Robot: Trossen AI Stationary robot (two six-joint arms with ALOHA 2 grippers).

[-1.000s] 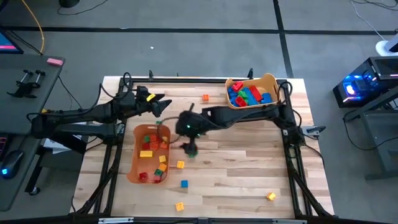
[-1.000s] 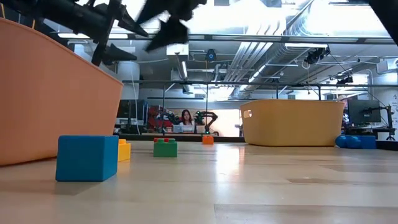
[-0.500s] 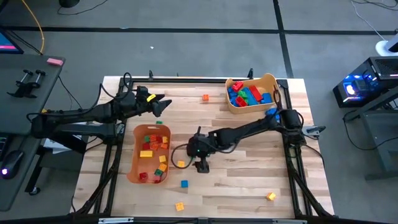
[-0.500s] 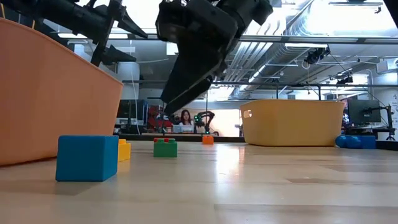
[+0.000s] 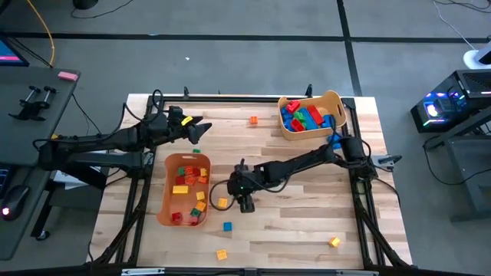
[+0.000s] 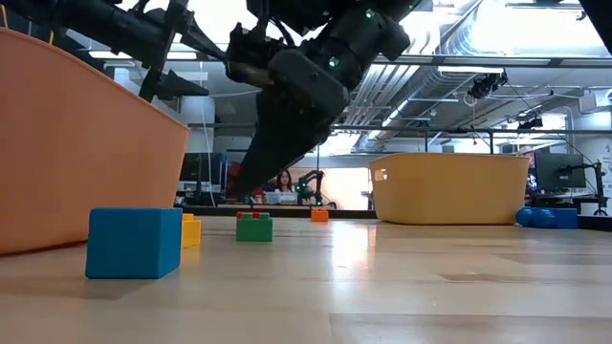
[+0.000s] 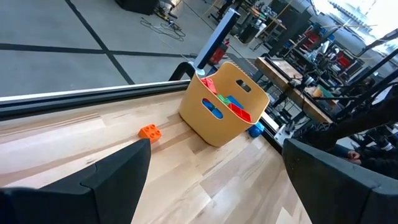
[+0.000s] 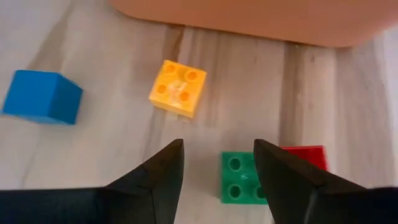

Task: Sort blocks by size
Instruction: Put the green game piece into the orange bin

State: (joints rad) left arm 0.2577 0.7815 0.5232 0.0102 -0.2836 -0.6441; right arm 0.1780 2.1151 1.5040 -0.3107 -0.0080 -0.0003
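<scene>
The right gripper (image 8: 217, 163) hovers low over a green brick (image 8: 239, 179), fingers part open, gripping nothing. A red brick (image 8: 306, 154) sits touching the green one, so a narrow, off-centre closure could clip both or push the green brick aside. A yellow brick (image 8: 178, 88) and blue cube (image 8: 42, 96) lie near, before the orange bin (image 8: 261, 18). The left gripper (image 5: 201, 129) waits fully open and empty near the table's far edge.
</scene>
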